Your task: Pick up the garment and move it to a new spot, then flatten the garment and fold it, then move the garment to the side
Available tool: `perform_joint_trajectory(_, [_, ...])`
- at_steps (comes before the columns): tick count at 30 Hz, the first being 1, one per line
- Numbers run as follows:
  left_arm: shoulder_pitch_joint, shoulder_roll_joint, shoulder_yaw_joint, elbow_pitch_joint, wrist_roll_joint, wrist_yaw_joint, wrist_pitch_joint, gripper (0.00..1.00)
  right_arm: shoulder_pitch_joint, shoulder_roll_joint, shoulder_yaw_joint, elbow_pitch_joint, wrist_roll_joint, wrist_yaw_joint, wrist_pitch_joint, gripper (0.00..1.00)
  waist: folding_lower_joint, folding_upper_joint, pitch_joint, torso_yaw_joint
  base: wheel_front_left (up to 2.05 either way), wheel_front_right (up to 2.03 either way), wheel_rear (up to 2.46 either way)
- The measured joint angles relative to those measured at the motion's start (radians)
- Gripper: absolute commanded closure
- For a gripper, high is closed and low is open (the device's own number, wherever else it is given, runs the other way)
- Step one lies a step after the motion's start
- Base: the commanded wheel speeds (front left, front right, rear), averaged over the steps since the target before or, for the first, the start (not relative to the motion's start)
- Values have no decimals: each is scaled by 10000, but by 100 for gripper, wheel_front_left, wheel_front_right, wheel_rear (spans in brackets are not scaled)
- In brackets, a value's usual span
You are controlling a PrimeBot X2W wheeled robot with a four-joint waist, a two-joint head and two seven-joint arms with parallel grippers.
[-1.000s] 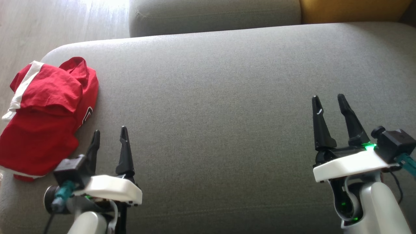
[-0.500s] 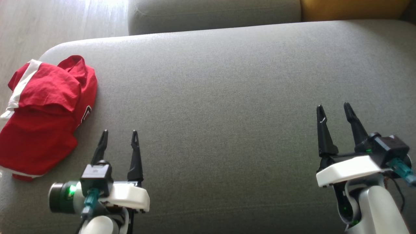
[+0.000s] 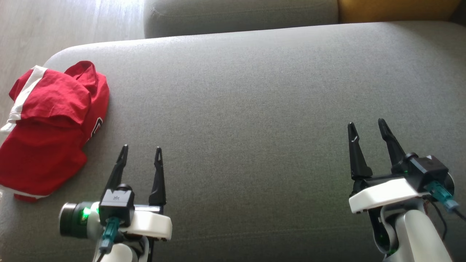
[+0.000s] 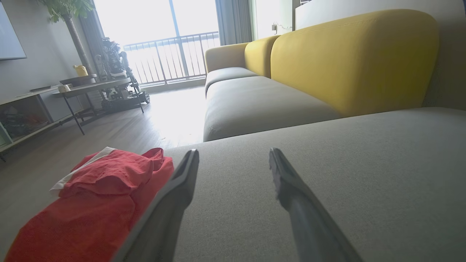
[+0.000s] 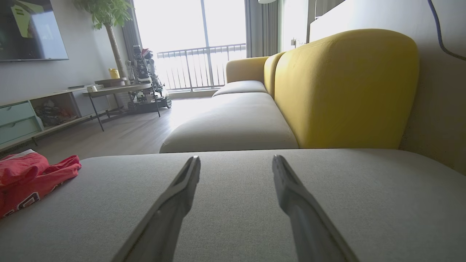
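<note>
The garment (image 3: 51, 131), red with white trim, lies folded in a bundle at the left end of the grey sofa cushion (image 3: 247, 109). It also shows low on the left in the left wrist view as the garment (image 4: 91, 196) and at the left edge in the right wrist view as the garment (image 5: 25, 178). My left gripper (image 3: 141, 150) hovers open over the cushion, just right of the garment and apart from it. Far to the right, my right gripper (image 3: 366, 125) stands open with nothing between its fingers.
A second grey seat cushion (image 3: 240, 14) lies beyond this one, with a yellow backrest (image 4: 349, 54) along the right. Wooden floor (image 3: 54, 25) lies past the cushion's left end. A low table (image 5: 116, 91) and a shelf unit stand across the room.
Both grippers have drawn back toward me, open throughout; the left one has also shifted right, away from the garment. The garment has not moved.
</note>
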Motion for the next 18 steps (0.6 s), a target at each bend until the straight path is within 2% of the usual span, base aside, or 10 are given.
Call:
perform_joint_trajectory(4, [45,-190,265,-10,196,-221,-115,0,-1,0,-19,280,255,0,-115,0,0,0,9,3,0,0,0])
perform_joint_trajectory(7, [144,-541,593,2,230,-520,-128,0,-5,0,-19,577,353,0,-178,0,0,0,2,2,0,0,0])
perform_joint_trajectory(18, [585,-1442,1835,677,-196,-1939,-128,0,-20,0,4,1083,550,0,-178,0,0,0,-79,-19,0,0,0])
